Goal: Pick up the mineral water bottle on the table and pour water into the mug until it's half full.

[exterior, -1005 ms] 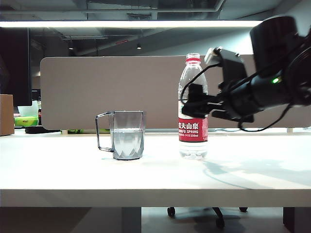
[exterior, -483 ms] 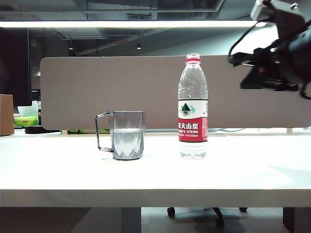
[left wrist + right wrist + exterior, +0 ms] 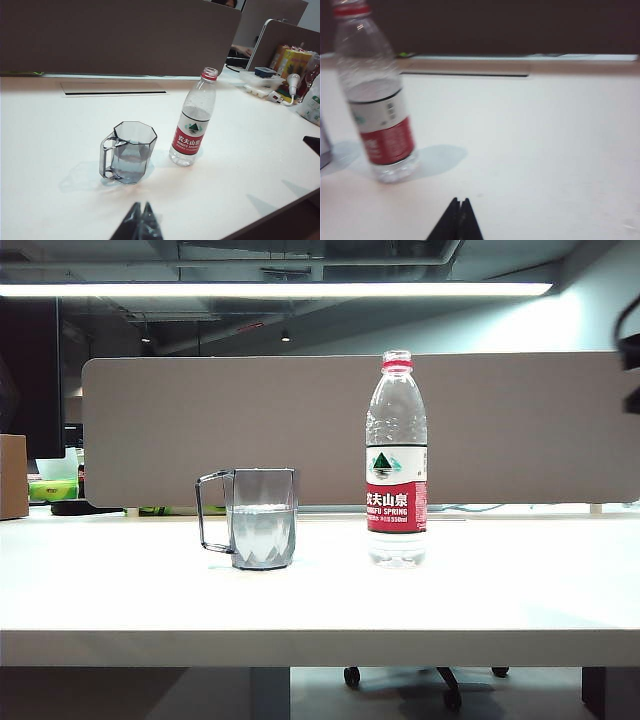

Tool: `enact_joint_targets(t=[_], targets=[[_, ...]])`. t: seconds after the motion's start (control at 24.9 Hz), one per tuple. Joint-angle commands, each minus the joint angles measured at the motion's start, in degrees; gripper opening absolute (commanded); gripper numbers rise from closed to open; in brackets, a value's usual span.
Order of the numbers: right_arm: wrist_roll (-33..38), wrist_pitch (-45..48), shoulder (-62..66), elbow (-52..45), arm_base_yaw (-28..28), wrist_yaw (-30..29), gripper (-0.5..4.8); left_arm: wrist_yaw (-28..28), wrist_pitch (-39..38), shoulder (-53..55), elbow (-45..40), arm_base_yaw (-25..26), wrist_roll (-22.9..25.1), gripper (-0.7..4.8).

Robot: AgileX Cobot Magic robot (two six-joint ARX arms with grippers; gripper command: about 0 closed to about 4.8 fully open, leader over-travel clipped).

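Observation:
The mineral water bottle (image 3: 397, 460) stands upright on the white table (image 3: 320, 610), with its red neck ring and red-and-white label; it also shows in both wrist views (image 3: 193, 120) (image 3: 376, 95). To its left stands the smoky-grey mug (image 3: 262, 517) (image 3: 131, 152), handle pointing away from the bottle, holding water (image 3: 262, 532) up to roughly half its height. My left gripper (image 3: 140, 206) is shut and empty, well back from the mug. My right gripper (image 3: 460, 201) is shut and empty, apart from the bottle. In the exterior view only a dark bit of the right arm (image 3: 631, 365) shows at the right edge.
A grey partition (image 3: 300, 430) runs along the table's far side. A cardboard box (image 3: 13, 476) stands at far left. In the left wrist view, boxes and a white tray (image 3: 262, 82) lie on a neighbouring desk beyond the bottle.
My right arm let go of the bottle's side, rose and drew back out to the right edge of the exterior view. Its jaws went from open to shut. Bottle and mug stayed put.

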Motion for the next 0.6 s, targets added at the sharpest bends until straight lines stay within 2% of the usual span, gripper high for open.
enact_joint_targets(t=[0.04,0.2,0.28,0.44,0.6], targets=[[0.1,-6.4,-7.3,-0.3,-4.0,0.0,-0.05,0.2,0.6,0.0,0.2,-0.1,0.3,-0.05],[0.5,-14.7,-14.7,-0.3,-8.4,0.0,-0.05,0.2,0.5,0.0,0.2,-0.1,0.2,-0.05],[0.5,-23.1,-20.7,-0.4,-10.7,0.0,-0.05,0.2,0.6,0.0,0.2,-0.1,0.2,-0.05],[0.5,-31.0,-26.6,-0.8,-11.0,0.0,-0.05,0.2,0.5,0.0,0.2,-0.1,0.3,-0.05],[0.5,-34.6,-32.0,-2.5,-11.1,0.0,-0.06,0.2,0.5,0.0,0.2,-0.1,0.3,-0.05]])
